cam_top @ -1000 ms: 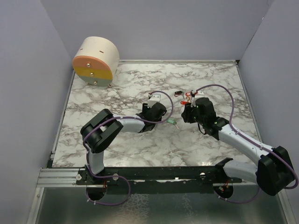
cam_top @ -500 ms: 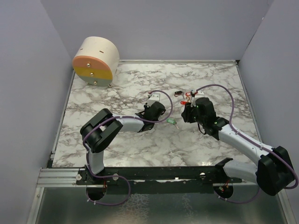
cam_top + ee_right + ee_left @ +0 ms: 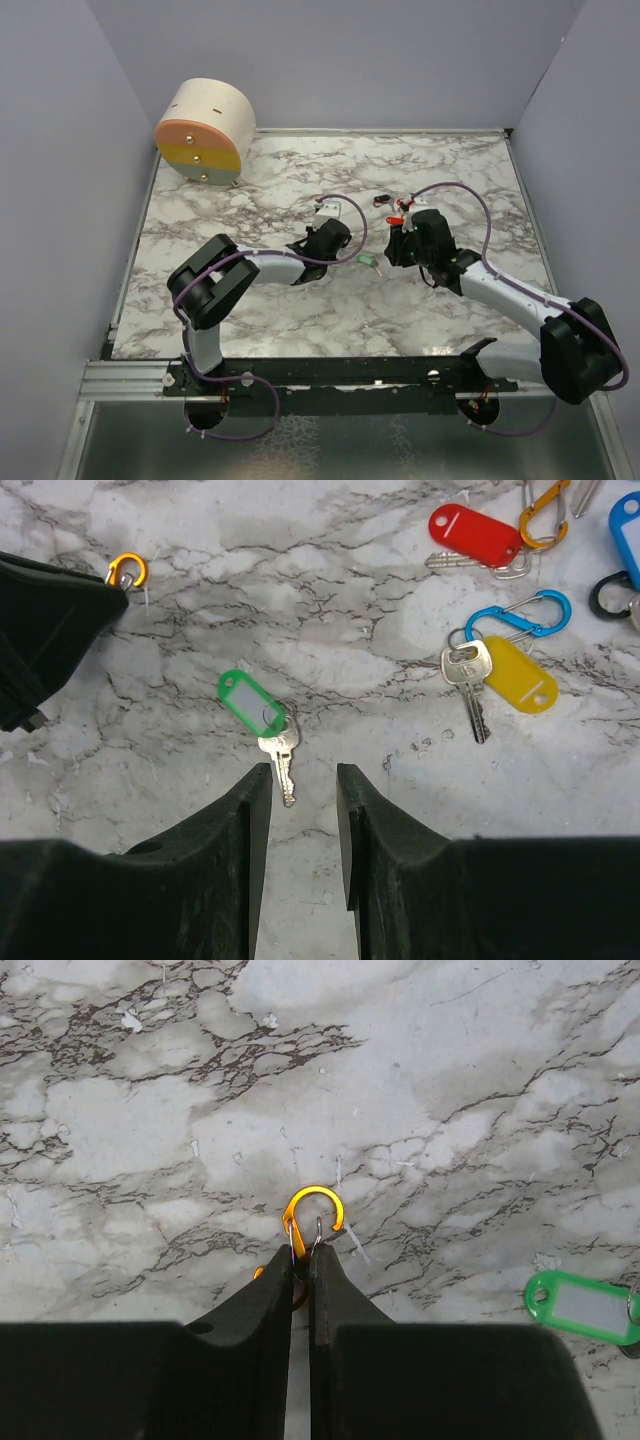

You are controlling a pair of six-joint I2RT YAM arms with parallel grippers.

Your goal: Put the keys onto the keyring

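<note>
My left gripper [image 3: 302,1250] is shut on the lower end of a small orange carabiner keyring [image 3: 312,1205], whose hook sticks out past the fingertips over the marble. A silver key with a green tag [image 3: 252,705] lies flat just ahead of my right gripper [image 3: 303,775], which stands open with nothing between its fingers. The same green tag [image 3: 585,1305] shows at the right of the left wrist view. Further keys lie beyond: a red-tagged one [image 3: 475,535] and a yellow-tagged one [image 3: 520,675] on a blue carabiner [image 3: 520,615]. From above, both grippers [image 3: 348,250] [image 3: 390,250] flank the green key [image 3: 368,260].
A second orange carabiner [image 3: 545,510], a blue tag [image 3: 625,525] and a black ring [image 3: 610,595] lie at the far right of the right wrist view. A beige cylinder [image 3: 205,130] with a coloured face sits at the back left corner. Walls enclose the marble table [image 3: 250,320].
My left gripper has closed on the orange carabiner keyring. The right arm has shifted slightly left toward the green-tagged key, its jaws staying open.
</note>
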